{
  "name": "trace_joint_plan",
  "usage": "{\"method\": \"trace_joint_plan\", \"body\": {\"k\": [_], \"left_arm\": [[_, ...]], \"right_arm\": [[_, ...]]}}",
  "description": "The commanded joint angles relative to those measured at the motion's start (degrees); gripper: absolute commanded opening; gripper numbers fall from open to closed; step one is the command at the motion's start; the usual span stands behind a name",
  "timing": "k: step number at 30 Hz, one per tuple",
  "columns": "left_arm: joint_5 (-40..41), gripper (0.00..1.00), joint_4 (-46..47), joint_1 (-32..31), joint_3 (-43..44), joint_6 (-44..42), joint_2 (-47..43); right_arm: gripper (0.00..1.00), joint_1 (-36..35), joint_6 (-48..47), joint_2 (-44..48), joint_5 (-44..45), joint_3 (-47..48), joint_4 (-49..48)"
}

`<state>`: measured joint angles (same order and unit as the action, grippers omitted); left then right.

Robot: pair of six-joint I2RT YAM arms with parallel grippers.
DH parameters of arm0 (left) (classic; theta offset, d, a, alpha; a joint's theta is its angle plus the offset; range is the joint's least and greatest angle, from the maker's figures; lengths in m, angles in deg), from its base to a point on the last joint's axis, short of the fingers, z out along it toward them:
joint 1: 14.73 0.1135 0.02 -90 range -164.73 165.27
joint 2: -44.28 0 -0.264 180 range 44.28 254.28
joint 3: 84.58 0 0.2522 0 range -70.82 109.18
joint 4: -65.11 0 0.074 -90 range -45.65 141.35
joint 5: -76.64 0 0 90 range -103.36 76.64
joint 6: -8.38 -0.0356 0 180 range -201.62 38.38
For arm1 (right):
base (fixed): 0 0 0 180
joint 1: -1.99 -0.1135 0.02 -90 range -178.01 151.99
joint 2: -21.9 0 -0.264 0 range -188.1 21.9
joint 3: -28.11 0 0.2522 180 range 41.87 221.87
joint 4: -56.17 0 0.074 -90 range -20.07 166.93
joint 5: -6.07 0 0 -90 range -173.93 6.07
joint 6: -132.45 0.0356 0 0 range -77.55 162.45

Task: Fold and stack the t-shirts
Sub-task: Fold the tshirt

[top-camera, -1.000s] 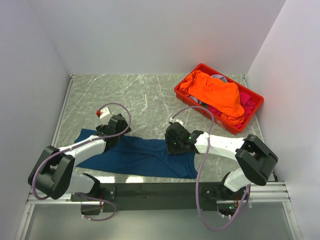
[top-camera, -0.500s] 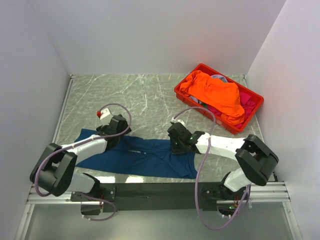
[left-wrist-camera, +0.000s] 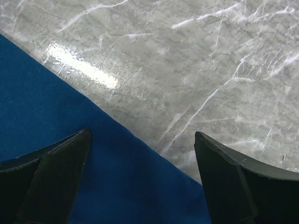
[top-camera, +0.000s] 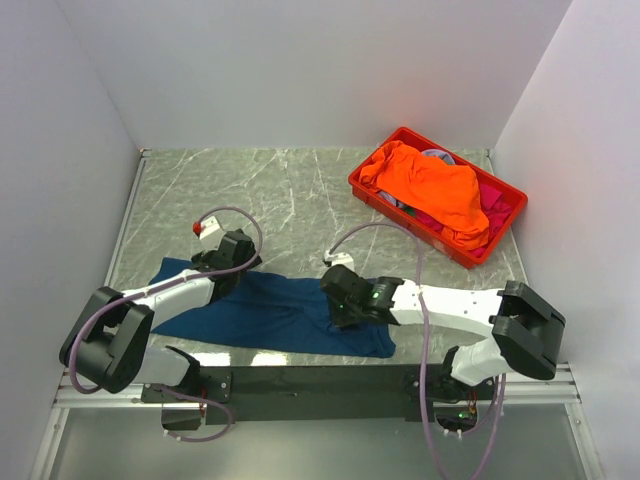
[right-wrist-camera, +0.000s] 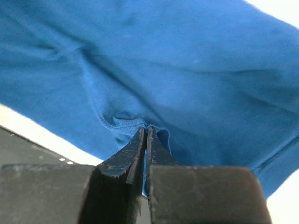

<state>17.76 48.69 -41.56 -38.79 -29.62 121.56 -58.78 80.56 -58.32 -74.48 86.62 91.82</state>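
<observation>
— Cloth first: where does the blue shirt (top-camera: 280,315) lie?

— Spread flat along the near edge of the table (top-camera: 250,180), a long dark-blue shape of soft matte knit, with creases running toward its middle.

— And who has it?

— The right gripper (right-wrist-camera: 146,130) does. Its two black fingers are pressed together on a small puckered fold, and the fabric gathers into ridges at the pinch.

— The left gripper (left-wrist-camera: 142,135)?

— Spread wide over the shirt's straight far-left edge, one wedge-shaped finger above the blue cloth and the other above bare stone. It holds nothing.

— What is the stone like?

— Glossy grey-green marble with white veins and a bright streak of glare.

— Other shirts?

— The orange shirt (top-camera: 430,190) lies crumpled over the pink shirts (top-camera: 497,197) in a red plastic crate (top-camera: 357,186), a rectangle set at an angle in the far right corner, well apart from the blue one.
</observation>
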Motion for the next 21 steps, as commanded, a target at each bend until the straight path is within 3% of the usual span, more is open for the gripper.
{"method": "trace_joint_plan", "body": {"k": [1, 6, 9, 12, 13, 18, 21], "left_arm": [[0.97, 0.99, -0.33, -0.24, 0.66, 0.81, -1.6], [1.05, 0.99, -0.42, -0.24, 0.4, 0.81, -1.69], [1.14, 0.99, -0.33, -0.24, 0.14, 0.9, -1.34], [0.97, 0.99, -0.16, -0.24, 0.05, 0.99, -0.81], [0.97, 0.99, -0.24, -0.24, 0.05, 0.9, -0.64], [0.62, 0.99, -0.07, -0.24, 0.4, 0.99, 0.42], [0.62, 0.99, 0.02, -0.24, 0.58, 0.9, 0.77]], "right_arm": [[0.0, -3.2, 2.41, -0.81, 4.08, 4.2, 3.24], [0.01, -6.19, 4.17, -2.12, 5.14, 5.69, 4.92], [0.06, -8.48, 4.96, -3.18, 5.22, 6.66, 5.79], [0.22, -10.33, 5.4, -4.23, 3.91, 7.19, 5.62], [0.32, -10.68, 5.49, -4.41, 3.47, 7.28, 5.45], [0.47, -13.49, 6.01, -3.46, 2.94, 8.51, 5.97], [0.61, -13.32, 6.37, 0.22, 5.64, 7.98, 7.29]]}}
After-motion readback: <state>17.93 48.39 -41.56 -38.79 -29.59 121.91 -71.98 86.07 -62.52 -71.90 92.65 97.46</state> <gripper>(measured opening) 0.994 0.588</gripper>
